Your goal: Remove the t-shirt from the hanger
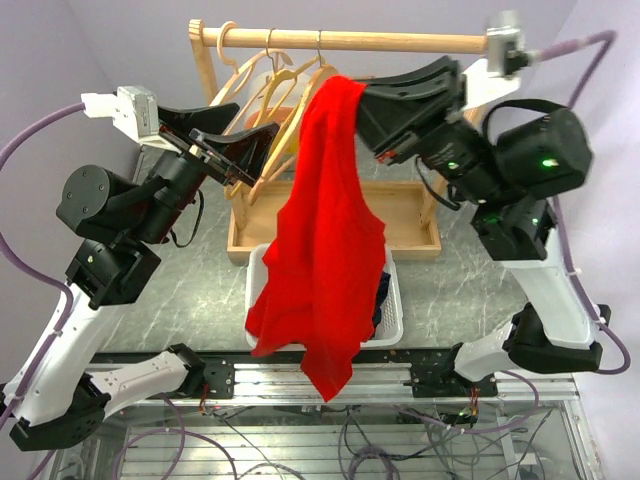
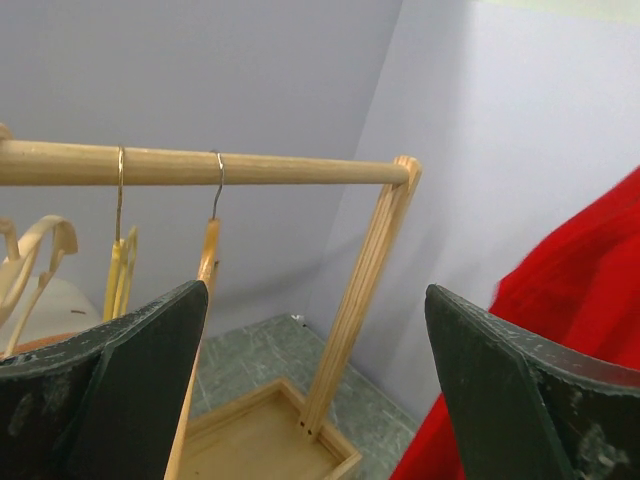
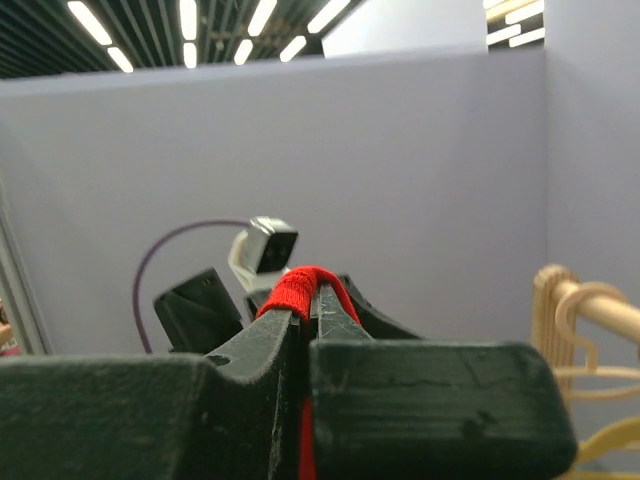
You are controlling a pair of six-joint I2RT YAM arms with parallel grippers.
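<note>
- Right gripper: clamped tight on top fold of red t-shirt; the cloth hangs straight below it.
- Left gripper: jaws wide apart, holding nothing; hangers just ahead, t-shirt at its right.

This is a robotics lab test cell. Plain lavender partition walls enclose a marble-patterned tabletop. Strip lights on an open industrial ceiling run high above the right hand. Far below it, loose cables hang under an aluminium mounting rail.
</note>
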